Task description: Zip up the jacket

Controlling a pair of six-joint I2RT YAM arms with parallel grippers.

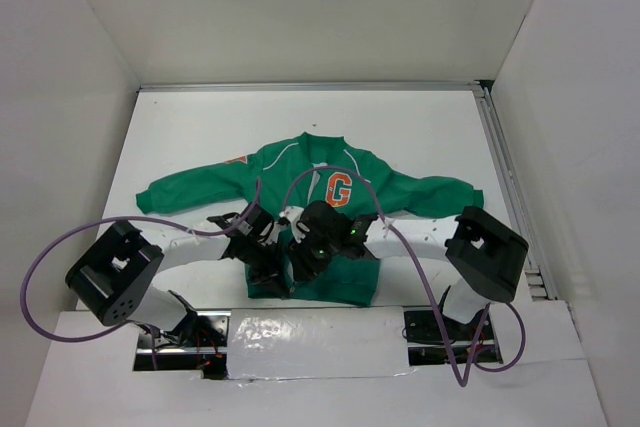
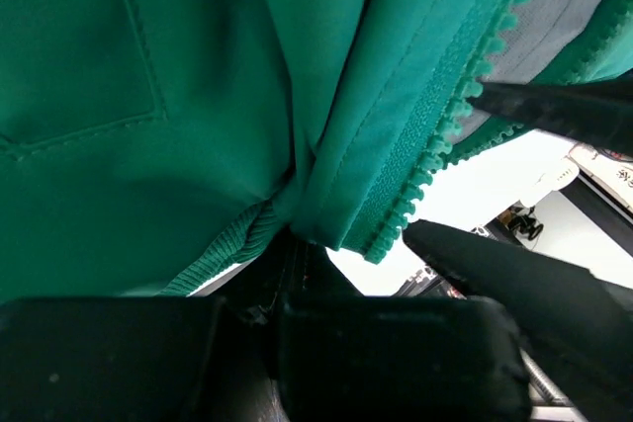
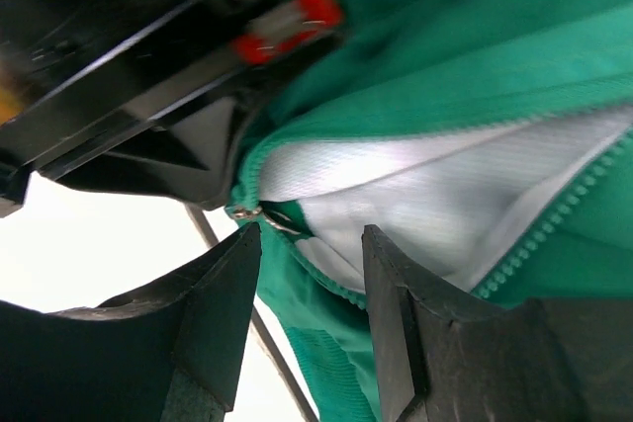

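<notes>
At the hem of the jacket (image 1: pixel 300 162), fabric is clamped by the left fingers (image 2: pixel 396 353); the right fingers (image 3: pixel 213 313) are parted narrowly.

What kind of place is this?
Probably a robot test booth: white walls enclose a white table, two arms stand at its near edge, and a green jacket lies on it.
</notes>
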